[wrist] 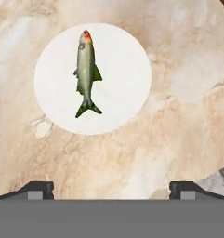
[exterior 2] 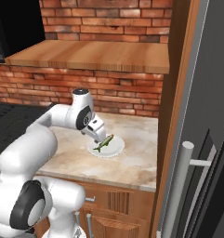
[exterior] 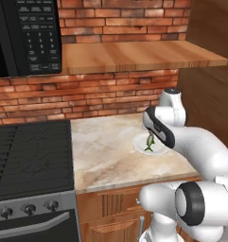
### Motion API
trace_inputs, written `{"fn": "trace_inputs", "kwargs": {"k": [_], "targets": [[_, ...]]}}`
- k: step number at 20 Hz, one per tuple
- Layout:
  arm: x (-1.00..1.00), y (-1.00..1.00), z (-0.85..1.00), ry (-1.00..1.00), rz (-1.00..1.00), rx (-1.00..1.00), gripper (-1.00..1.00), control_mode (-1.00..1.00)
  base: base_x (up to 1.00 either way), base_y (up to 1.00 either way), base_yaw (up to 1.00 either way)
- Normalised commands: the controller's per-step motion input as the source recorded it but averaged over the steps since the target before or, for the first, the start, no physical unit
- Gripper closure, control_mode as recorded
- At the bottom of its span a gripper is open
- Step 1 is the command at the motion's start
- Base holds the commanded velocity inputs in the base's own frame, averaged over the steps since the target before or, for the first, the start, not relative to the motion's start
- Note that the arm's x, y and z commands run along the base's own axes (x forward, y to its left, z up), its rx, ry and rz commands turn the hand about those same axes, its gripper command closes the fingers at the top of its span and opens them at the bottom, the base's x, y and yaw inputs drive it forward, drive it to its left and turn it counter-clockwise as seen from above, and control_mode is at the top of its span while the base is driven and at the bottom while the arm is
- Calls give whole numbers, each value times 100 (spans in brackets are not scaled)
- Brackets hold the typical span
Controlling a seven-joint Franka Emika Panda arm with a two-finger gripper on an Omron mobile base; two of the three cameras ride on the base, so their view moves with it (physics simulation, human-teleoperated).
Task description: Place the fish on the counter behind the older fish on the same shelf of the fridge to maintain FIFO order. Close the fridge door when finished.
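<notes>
Counter: you face the beige marbled counter (exterior: 106,156), brick wall (exterior: 87,97) behind, wooden shelf (exterior: 134,56) overhead.
Fish: you see the fish (wrist: 86,73) lying on the white plate (wrist: 125,83) near the counter's right end.
Gripper: your gripper (wrist: 111,188) hangs above the plate, fingertips spread wide, holding nothing.
Room: stove (exterior: 30,156) left, fridge (exterior 2: 211,139) right.

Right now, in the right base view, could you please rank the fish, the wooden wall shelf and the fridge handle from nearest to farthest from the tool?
1. The fish, lying on the white plate just below the tool.
2. The fridge handle, lower right, beyond the counter edge.
3. The wooden wall shelf, high above against the brick; this gap looks close to the handle's, so treat that order as uncertain.
</notes>
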Motion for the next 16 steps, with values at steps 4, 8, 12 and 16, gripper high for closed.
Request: {"fn": "trace_inputs", "kwargs": {"k": [4, 8, 12, 16], "targets": [[27, -2, -35, 0, 1, 0, -100, -100, 0, 0, 0], [23, -5, -42, 0, 4, 0, -100, -100, 0, 0, 0], [22, -9, -42, 0, 5, 0, -100, -100, 0, 0, 0], [20, -16, -31, 0, 3, 0, -100, -100, 0, 0, 0]]}}
